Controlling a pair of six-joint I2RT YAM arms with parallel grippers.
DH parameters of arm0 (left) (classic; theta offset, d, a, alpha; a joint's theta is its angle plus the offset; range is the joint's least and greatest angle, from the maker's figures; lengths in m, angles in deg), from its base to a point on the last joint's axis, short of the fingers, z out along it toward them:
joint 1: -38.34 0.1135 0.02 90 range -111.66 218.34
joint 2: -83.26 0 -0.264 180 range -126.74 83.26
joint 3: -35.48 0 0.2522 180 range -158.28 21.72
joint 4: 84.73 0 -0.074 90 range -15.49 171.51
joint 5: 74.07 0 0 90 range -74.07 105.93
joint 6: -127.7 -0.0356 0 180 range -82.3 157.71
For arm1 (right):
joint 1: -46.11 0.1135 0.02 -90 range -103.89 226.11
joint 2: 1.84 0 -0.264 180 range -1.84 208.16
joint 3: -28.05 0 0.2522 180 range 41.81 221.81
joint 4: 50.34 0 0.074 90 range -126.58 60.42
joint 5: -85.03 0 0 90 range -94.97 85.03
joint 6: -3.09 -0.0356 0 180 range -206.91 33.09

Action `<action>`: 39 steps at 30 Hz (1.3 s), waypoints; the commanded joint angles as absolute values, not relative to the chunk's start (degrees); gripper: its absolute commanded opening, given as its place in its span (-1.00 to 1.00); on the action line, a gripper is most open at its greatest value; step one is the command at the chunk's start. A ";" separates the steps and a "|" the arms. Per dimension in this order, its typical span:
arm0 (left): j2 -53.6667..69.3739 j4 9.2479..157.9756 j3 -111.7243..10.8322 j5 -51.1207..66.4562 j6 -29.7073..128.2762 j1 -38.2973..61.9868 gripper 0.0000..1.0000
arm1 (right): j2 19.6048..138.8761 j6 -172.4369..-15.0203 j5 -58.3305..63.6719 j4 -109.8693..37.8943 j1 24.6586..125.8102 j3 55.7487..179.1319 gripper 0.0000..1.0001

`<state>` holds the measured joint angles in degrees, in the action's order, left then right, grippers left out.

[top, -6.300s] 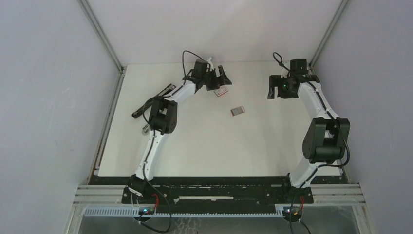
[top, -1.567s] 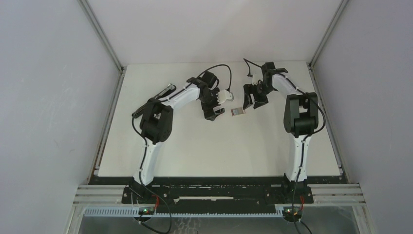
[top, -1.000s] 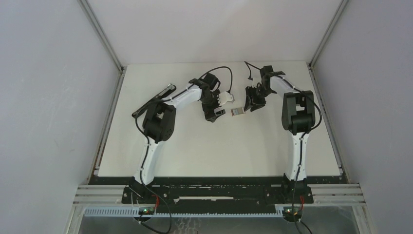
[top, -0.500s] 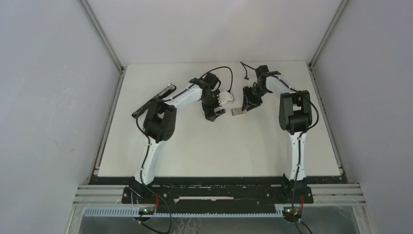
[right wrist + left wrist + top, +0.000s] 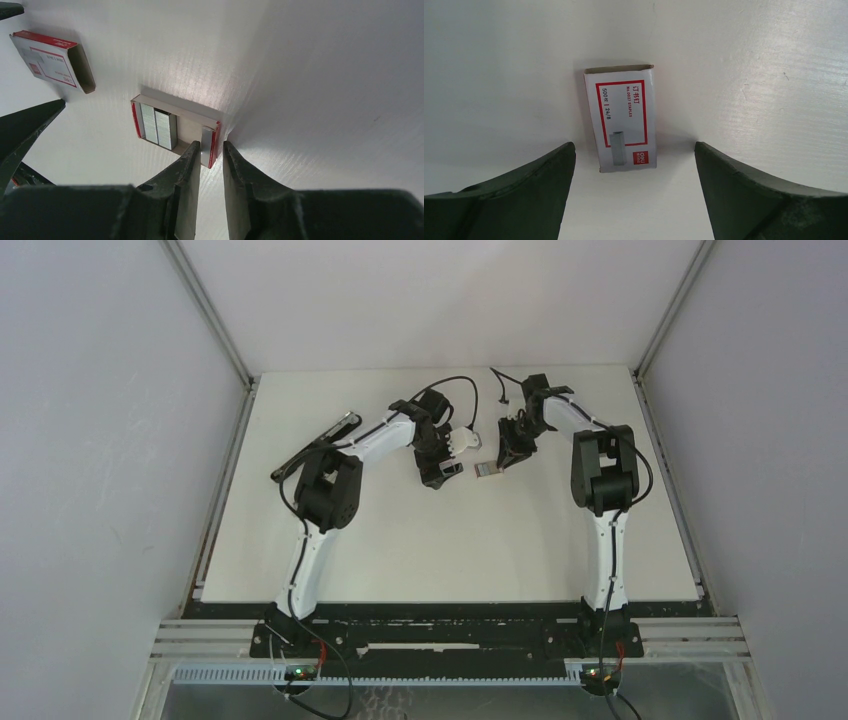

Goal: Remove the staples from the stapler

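Table (image 5: 450, 540): white, everything rests on it.
Stapler (image 5: 335, 430): lies slantwise at the table's far left side, well apart from both my grippers.
Left gripper (image 5: 634, 146): my fingers are spread wide and hold nothing, straddling the box's near end.
Right gripper (image 5: 211, 145): my fingers are nearly together around the tray's end; I cannot tell whether they pinch it.
Box (image 5: 621, 120): red-and-white, flat on the table.
Tray (image 5: 172, 107): red-edged, near the box, with staple blocks (image 5: 157, 122) inside.
Staples (image 5: 206, 137): a silver strip at the tray's end wall, between my right fingertips.

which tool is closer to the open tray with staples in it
Right. The right tool straddles one end of the tray; the left tool is over the red-and-white box beside it, apart from the tray.
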<state>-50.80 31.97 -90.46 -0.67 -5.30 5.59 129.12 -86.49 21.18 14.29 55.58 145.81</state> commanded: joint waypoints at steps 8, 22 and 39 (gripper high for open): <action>-51.38 31.77 -93.70 0.02 -4.66 5.39 0.86 | 129.99 -86.15 27.16 13.39 54.04 146.53 -0.44; -51.35 31.76 -93.64 0.02 -4.63 5.39 0.85 | 130.48 -87.16 31.11 12.75 51.10 145.44 -0.51; -51.49 31.76 -93.70 -0.11 -4.44 5.38 0.82 | 131.50 -87.31 25.80 12.39 54.01 145.88 -0.68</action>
